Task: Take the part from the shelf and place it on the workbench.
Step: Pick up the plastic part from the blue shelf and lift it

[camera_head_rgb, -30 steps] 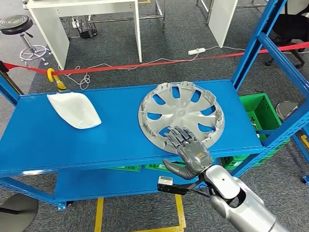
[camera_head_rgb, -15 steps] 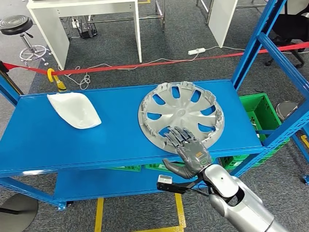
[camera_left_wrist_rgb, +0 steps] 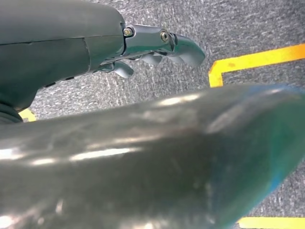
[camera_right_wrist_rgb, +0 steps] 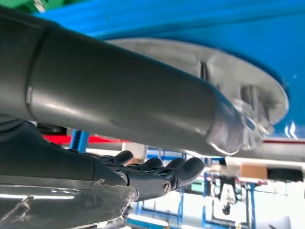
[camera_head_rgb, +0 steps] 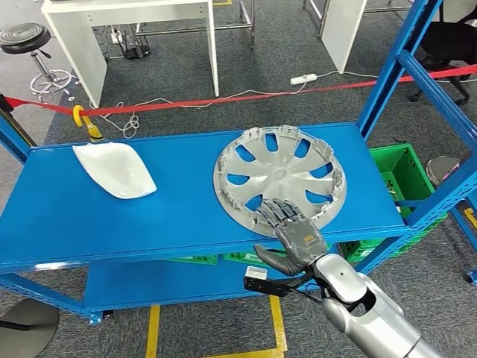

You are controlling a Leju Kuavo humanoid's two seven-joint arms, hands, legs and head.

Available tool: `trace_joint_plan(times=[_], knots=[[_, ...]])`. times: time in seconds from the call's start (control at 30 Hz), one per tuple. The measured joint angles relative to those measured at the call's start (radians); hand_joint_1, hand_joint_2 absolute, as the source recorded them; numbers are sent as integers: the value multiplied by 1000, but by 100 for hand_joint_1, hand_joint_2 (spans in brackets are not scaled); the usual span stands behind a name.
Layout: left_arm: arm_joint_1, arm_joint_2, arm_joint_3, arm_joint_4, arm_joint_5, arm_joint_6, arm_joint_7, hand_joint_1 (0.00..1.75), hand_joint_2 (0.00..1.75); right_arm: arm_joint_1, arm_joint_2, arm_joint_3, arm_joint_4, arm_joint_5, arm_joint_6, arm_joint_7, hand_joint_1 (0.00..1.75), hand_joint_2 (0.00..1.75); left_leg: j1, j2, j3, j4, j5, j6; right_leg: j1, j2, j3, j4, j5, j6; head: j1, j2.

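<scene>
I see the wheel cover lying flat on the shelf, toward its right end, with the white part well apart to its left. My right hand hovers over the cover's near edge. A green crate sits right of the shelf, lower down.

No readable text, label, brand, number or sign is found in any of the views. A small orange mark is seen on the back of the right hand, in the lower middle of the head view, but it is too small to be read. The wheel cover on the blue shelf carries no legible lettering. The yellow floor lines at the lower edge are plain markings without characters.
</scene>
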Motion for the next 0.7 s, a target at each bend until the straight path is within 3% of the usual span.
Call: trace_joint_plan(times=[0.5, 0.53, 0.63, 0.67, 0.7], knots=[[27, -54, 83, -91, -72, -71, 18, 0, 0, 32, 26, -20, 77, -2, -11, 10, 0, 0, 0, 0, 0, 0, 0, 0, 0, 0, 0, 0, 0, 0, 0, 0], [28, -57, 89, -96, -84, -79, 14, 0, 0, 33, 27, -22, 78, -2, -13, 11, 0, 0, -1, 0, -1, 1, -1, 2, -2, 0, 0, -3, 1, 2, 0, 0], [26, -77, 138, -126, -162, -118, -25, 0, 0, 36, 33, -38, 86, -4, -21, 9, 0, 0, 0, 0, 6, -24, -6, 32, -6, 0, -6, 7, 17, 21, 1, 0], [25, -82, 154, -133, -181, -124, -36, 0, 0, 35, 34, -43, 87, -4, -23, 7, 0, 0, 3, 1, 13, -35, -4, 40, -6, 0, -18, 26, 14, 26, 2, 0], [23, -86, 164, -135, -189, -123, -41, 0, 0, 35, 35, -47, 87, -4, -23, 7, 0, 0, 6, 2, 22, -38, 0, 41, -7, -1, -39, 61, -4, 27, 4, 0]])
